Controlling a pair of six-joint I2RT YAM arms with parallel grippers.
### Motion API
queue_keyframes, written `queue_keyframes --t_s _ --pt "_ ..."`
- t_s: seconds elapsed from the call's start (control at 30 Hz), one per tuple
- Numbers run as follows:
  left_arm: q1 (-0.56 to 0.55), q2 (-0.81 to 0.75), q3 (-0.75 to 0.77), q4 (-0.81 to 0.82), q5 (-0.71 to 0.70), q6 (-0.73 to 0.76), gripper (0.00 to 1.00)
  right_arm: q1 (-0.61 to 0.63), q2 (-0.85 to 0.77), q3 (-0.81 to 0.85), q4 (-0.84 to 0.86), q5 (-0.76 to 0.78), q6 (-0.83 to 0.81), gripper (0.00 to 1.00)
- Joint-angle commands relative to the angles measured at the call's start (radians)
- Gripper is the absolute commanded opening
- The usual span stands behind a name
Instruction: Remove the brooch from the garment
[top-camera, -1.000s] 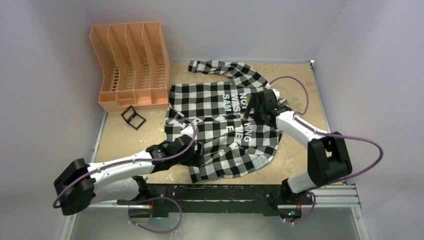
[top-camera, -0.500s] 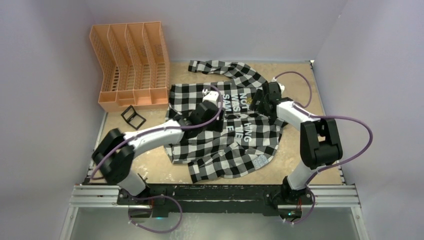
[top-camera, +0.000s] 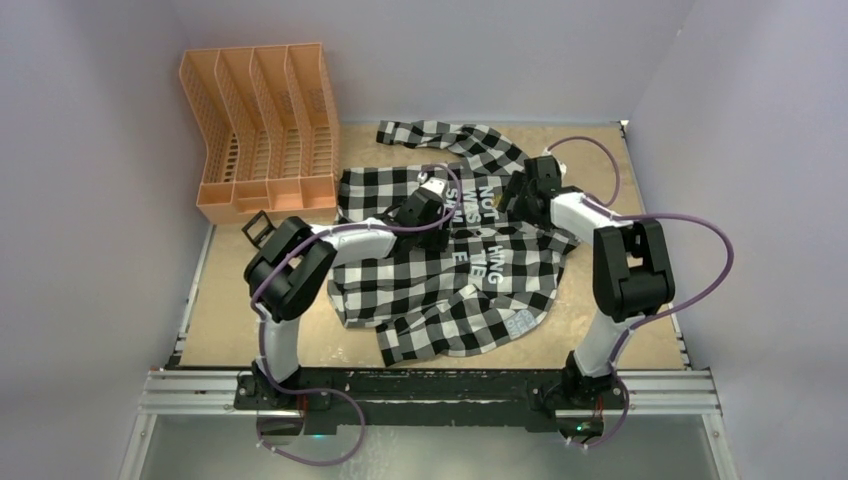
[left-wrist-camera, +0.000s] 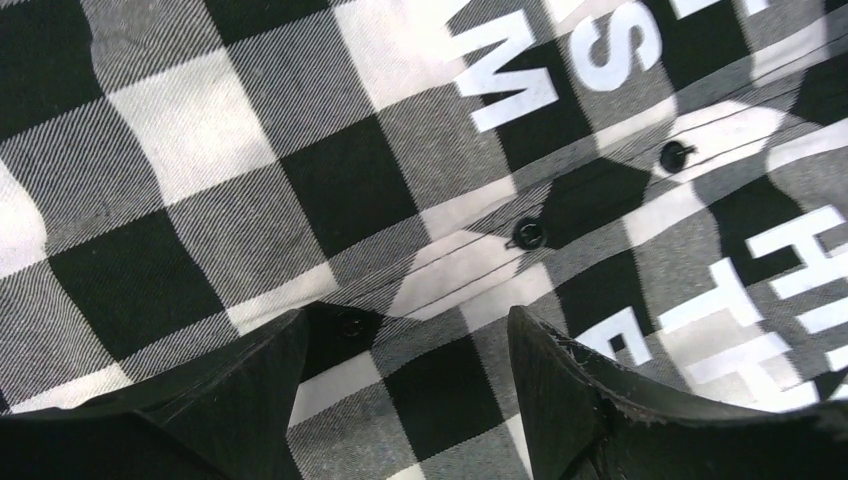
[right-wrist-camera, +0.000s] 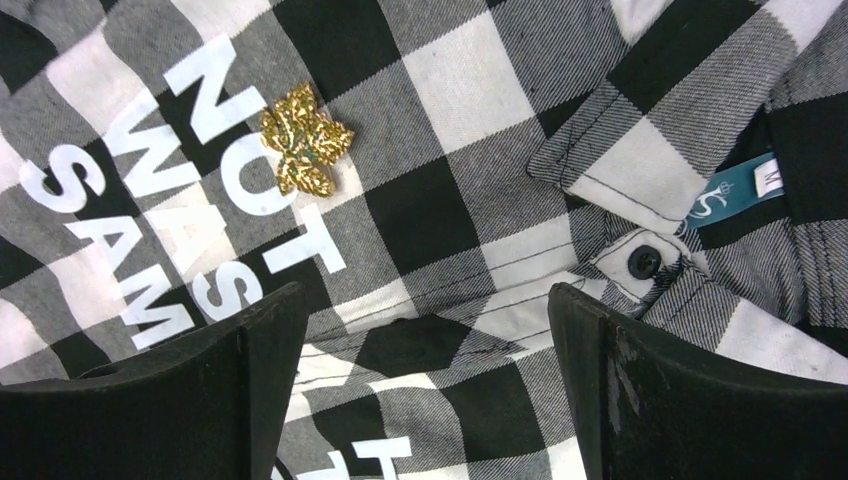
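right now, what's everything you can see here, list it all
shirt: one, black-and-white check with white lettering, spread mid-table
brooch: one, gold, pinned on the shirt beside the lettering
neck label: one, teal, inside the collar
file tray: one, orange, far left corner
black frame: one, small, on the table in front of the tray
table: one, tan
cables: purple, looping along both arms
left claw: open, over the shirt's button strip
right claw: open, over the shirt near the collar, brooch not between its fingers
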Motion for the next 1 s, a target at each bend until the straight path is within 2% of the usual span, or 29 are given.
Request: queue_keyframes --t_s 0.0,0.53,0.77,0.87,0.97 --pt "0.017 -0.031 -0.073 0.077 0.017 0.010 0.71 0.002 -0.001 -0.029 0.014 -0.039 -0.008 0.92" --pt "0.017 -0.257 -0.425 0.128 0.001 -0.044 0.71 0.003 -0.192 -0.344 0.092 -0.148 0.022 0.91" --pt "0.016 -0.375 -0.405 0.136 0.038 -0.028 0.71 0.005 -0.352 -0.306 0.087 -0.149 -0.022 0.90" --pt "0.017 -0.398 -0.379 0.198 0.067 -0.028 0.72 0.005 -0.403 -0.295 0.142 -0.165 -0.035 0.88" --pt "0.016 -0.375 -0.354 0.299 0.108 -0.042 0.71 0.003 -0.389 -0.298 0.213 -0.246 -0.013 0.83"
